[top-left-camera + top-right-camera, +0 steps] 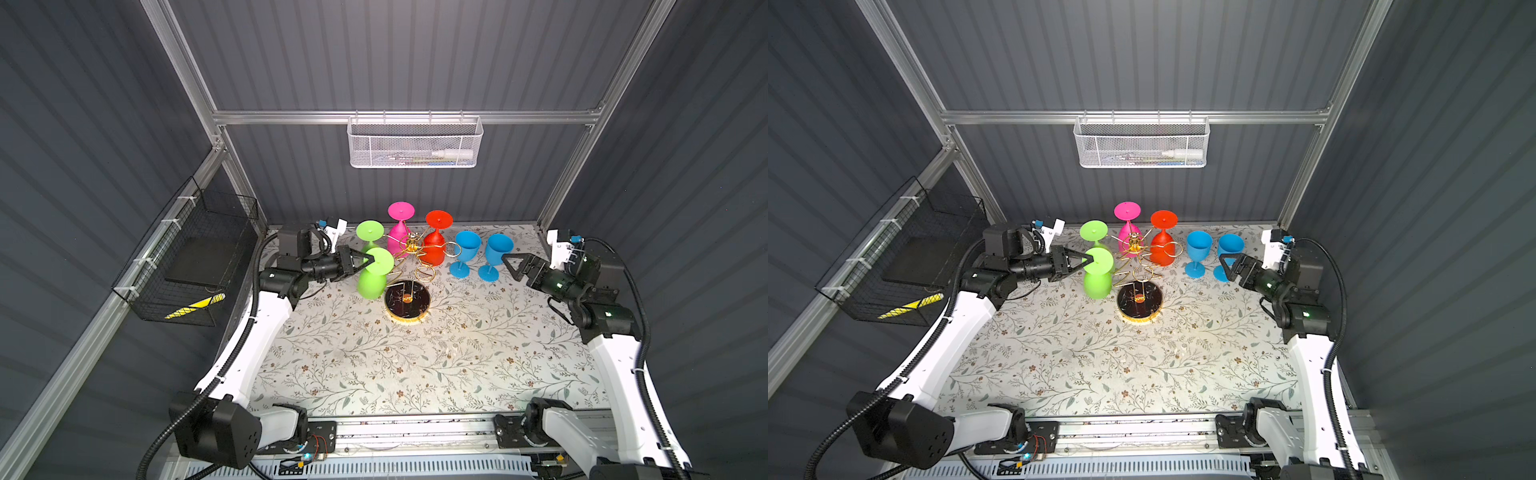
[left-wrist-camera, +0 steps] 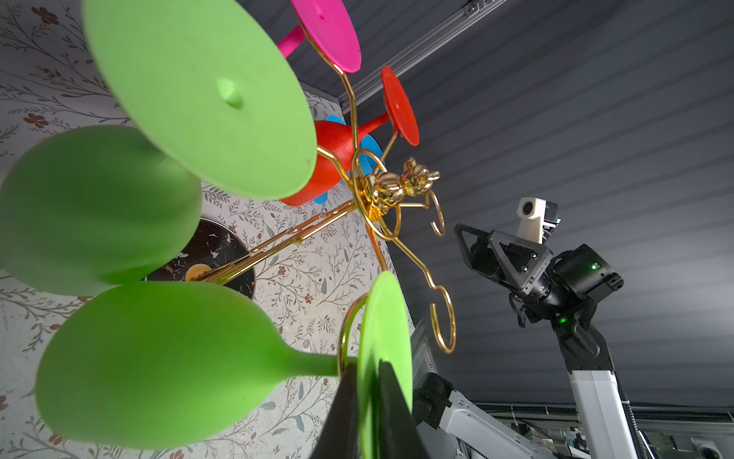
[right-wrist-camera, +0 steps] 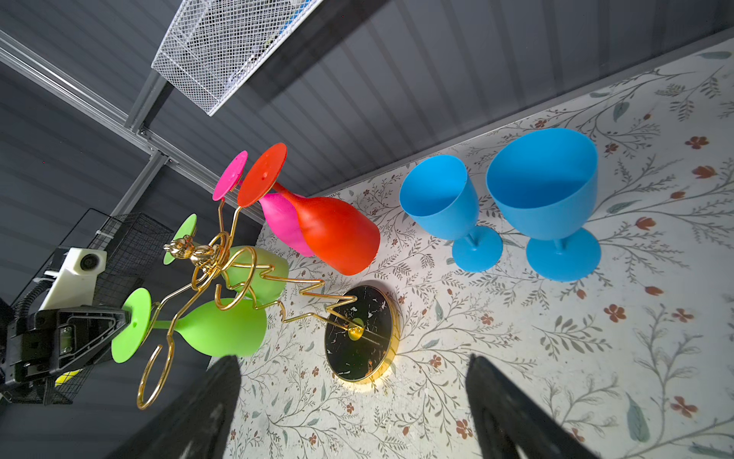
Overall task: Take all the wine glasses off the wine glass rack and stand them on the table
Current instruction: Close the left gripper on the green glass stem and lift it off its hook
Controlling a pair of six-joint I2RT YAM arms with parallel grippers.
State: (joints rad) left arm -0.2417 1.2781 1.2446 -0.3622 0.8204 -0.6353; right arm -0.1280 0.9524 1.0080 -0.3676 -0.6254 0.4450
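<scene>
**Easing the green glass out of its ring**

The left gripper [image 1: 371, 260] is closed on the rim of the foot of the near green wine glass [image 1: 370, 286]. The glass hangs bowl-down from a ring on the left side of the wine glass rack [image 1: 400, 305], and the ring hugs its stem just under the foot.

To do this well, I would lift the foot a touch off the wire. Then I would draw the stem slowly and straight out through the ring's gap, away from the central post. The pinch is on a thin disc with the bowl's weight below, so a jerk could make it swing or slip. The second green glass [image 1: 370, 230] hangs just beside it on the far side, so keep clear.

The right gripper [image 1: 513, 267] is wide open and empty, near two blue glasses [image 1: 468, 245] standing on the counter [image 1: 415, 365].

No brand or writing is legible anywhere.
</scene>
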